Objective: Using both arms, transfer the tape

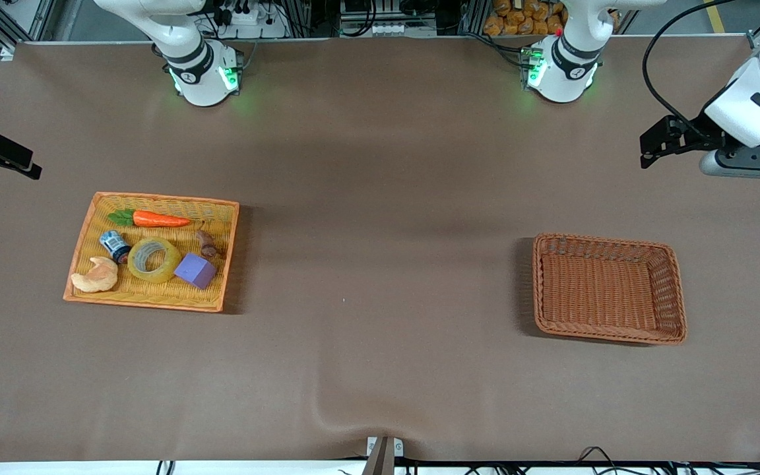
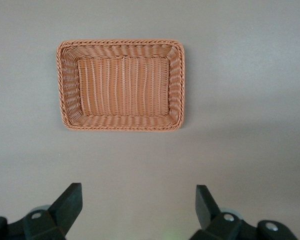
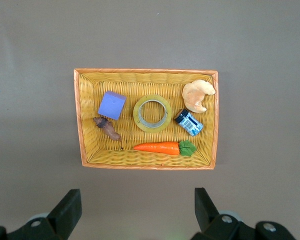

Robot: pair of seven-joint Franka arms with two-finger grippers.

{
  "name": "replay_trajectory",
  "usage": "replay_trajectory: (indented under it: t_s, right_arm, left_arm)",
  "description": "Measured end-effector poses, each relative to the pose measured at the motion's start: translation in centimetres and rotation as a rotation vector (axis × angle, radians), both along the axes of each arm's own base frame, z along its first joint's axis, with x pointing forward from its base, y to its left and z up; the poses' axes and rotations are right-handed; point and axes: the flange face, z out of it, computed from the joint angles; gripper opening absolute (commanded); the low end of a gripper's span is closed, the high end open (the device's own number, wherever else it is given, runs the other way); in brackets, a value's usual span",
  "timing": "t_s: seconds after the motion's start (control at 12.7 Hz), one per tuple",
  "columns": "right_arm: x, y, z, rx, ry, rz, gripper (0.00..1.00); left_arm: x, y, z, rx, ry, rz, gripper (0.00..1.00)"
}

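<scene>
The tape (image 1: 154, 259) is a yellowish ring lying flat in the middle of a yellow wicker tray (image 1: 156, 302) toward the right arm's end of the table. It also shows in the right wrist view (image 3: 152, 113). My right gripper (image 3: 138, 207) is open and empty, high over bare table beside the tray; it shows at the edge of the front view (image 1: 20, 165). My left gripper (image 2: 139, 205) is open and empty, high over bare table beside a brown wicker basket (image 2: 65, 75); it also shows in the front view (image 1: 647, 150).
In the tray around the tape lie a carrot (image 1: 156, 219), a small blue-labelled can (image 1: 115, 245), a purple cube (image 1: 195, 270), a croissant (image 1: 96, 275) and a small brown piece (image 1: 206, 243). The brown basket (image 1: 607, 335) toward the left arm's end holds nothing.
</scene>
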Motion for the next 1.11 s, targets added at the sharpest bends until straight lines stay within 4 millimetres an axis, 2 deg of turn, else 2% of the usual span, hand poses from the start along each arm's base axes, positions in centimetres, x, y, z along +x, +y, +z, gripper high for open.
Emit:
replay_trajectory:
  t_s: [0.87, 1.11]
  right_arm:
    - [0.0, 0.1, 0.0, 0.001, 0.0, 0.001, 1.0]
    - [0.3, 0.4, -1.0, 0.002, 0.004, 0.007, 1.0]
  left_arm:
    - [0.0, 0.3, 0.0, 0.0, 0.0, 0.005, 1.0]
    - [0.0, 0.1, 0.0, 0.0, 0.0, 0.003, 1.0]
